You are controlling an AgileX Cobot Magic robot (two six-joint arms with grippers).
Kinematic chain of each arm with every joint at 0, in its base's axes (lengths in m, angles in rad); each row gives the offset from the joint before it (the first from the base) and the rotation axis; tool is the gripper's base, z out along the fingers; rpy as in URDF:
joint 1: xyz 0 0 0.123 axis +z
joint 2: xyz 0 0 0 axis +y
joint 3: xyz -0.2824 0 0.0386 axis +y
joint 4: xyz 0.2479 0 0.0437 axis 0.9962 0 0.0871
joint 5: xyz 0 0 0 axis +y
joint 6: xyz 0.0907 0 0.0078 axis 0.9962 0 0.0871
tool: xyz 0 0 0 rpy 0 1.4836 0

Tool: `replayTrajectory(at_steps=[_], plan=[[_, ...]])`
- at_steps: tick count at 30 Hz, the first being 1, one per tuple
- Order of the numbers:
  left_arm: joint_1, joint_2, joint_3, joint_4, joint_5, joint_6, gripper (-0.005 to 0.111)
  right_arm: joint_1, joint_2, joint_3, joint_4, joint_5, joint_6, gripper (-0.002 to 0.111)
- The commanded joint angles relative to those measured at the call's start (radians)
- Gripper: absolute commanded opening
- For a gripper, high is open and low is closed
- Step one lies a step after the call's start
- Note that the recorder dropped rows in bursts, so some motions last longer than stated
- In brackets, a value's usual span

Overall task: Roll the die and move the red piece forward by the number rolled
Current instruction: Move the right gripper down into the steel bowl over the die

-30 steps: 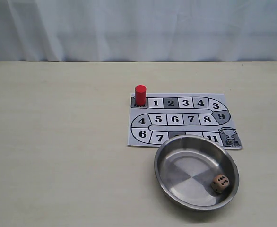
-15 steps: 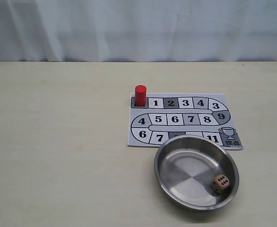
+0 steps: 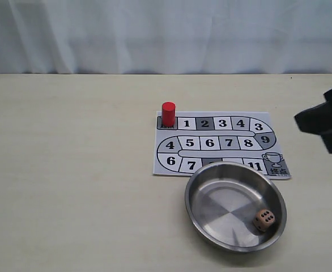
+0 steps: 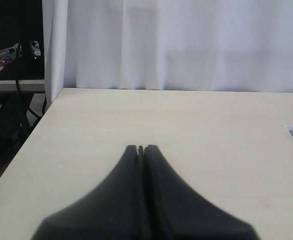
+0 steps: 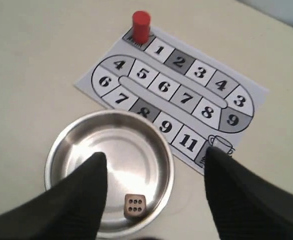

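The job looked to be at its very start: the roll was not yet done. The small tan wooden die with dark dots (image 3: 263,219) lay inside the round shiny metal bowl (image 3: 187,205), close to the bowl's wall on the side away from the board. A face with six dots showed, but I could not tell which face was on top.

The little red round piece (image 3: 168,114) stood up straight on the dark start square, just beside square 1, on the flat paper board with numbered squares (image 3: 222,123).

The right claw (image 5: 154,156) hung above the bowl with its two black fingers wide apart and nothing between them. The left claw (image 4: 140,148) was far off over the bare pale table (image 3: 69,170), its fingers pressed together and holding nothing.

I think the next move called for the right claw to go down into the bowl and pinch the die. The die sat near the wall, so one finger would have little room.

I counted one die, one red piece, one bowl, one board and two claws.
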Motion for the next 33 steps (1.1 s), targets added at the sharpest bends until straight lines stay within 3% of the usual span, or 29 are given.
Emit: replayTrajectory(at_steps=[1,8,22,33], plan=[[-0.009,0.000,0.002,-0.004,-0.013,-0.003,0.000,0.084,0.071,-0.005,-0.043,0.018,-0.010,0.059],[-0.009,0.000,0.002,-0.004,-0.013,-0.003,0.000,0.134,0.193,-0.005,-0.048,0.020,-0.013,0.059],[-0.009,0.000,0.002,-0.004,-0.013,-0.003,0.000,0.134,0.410,0.007,-0.134,0.013,-0.095,0.059],[-0.009,0.000,0.002,-0.004,-0.013,-0.003,0.000,0.134,0.487,0.111,-0.115,-0.075,-0.119,0.059]])
